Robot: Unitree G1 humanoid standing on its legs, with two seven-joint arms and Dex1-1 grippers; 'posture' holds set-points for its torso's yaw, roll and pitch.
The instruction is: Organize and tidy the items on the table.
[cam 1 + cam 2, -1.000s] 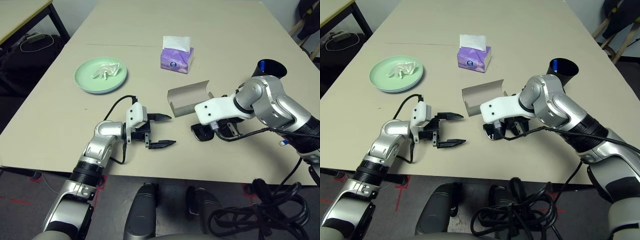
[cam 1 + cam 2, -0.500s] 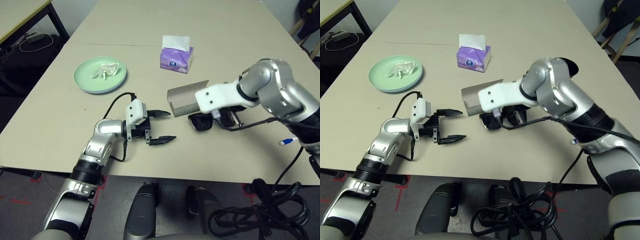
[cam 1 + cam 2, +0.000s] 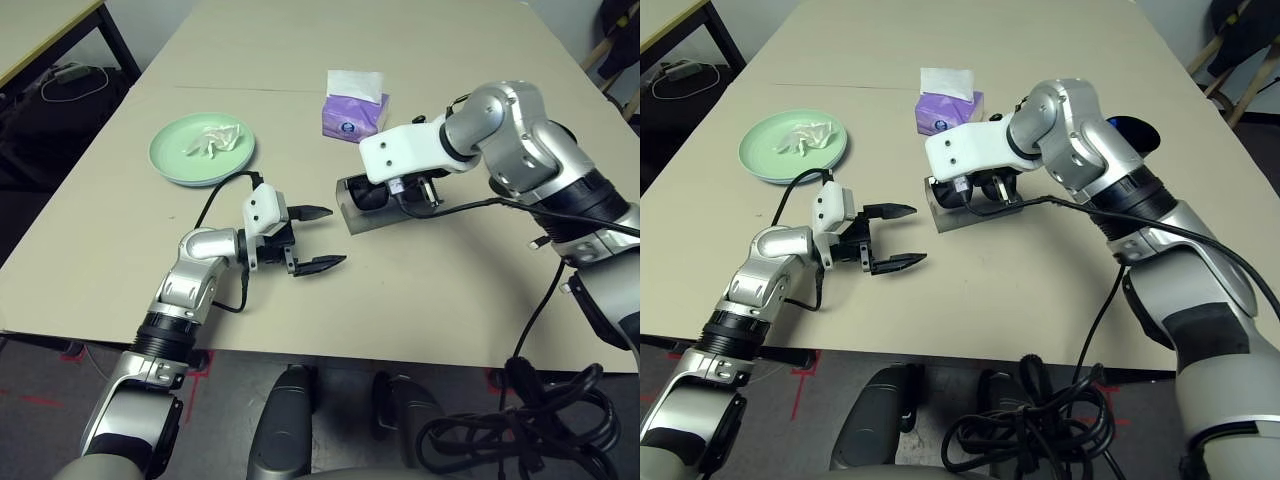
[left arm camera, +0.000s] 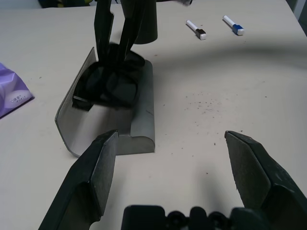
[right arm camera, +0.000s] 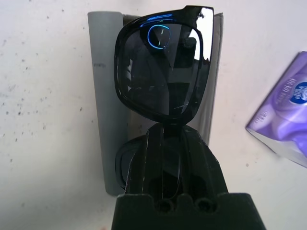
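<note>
Inspector: Your right jaws (image 5: 165, 127) are closed on the black plastic sunglasses (image 5: 163, 67), gripped at the bridge, directly over the open grey oblong glasses case (image 5: 108, 96).

Operator: Are they touching the case?

Inspector: I cannot tell you that. Your left jaws (image 4: 171, 136) stand open and empty above the large beige matte table (image 3: 330, 310), beside the case.

Operator: And the rest?

Inspector: You have a crumpled white tissue (image 3: 213, 140) lying on the mint-green round plate (image 3: 180, 165), well apart from the case. The purple tissue pack (image 3: 352, 118) sits near the case. Your left wrist view shows two white pens, one with a black end (image 4: 195, 29), one with a blue end (image 4: 233, 25), lying apart on the tabletop.
</note>
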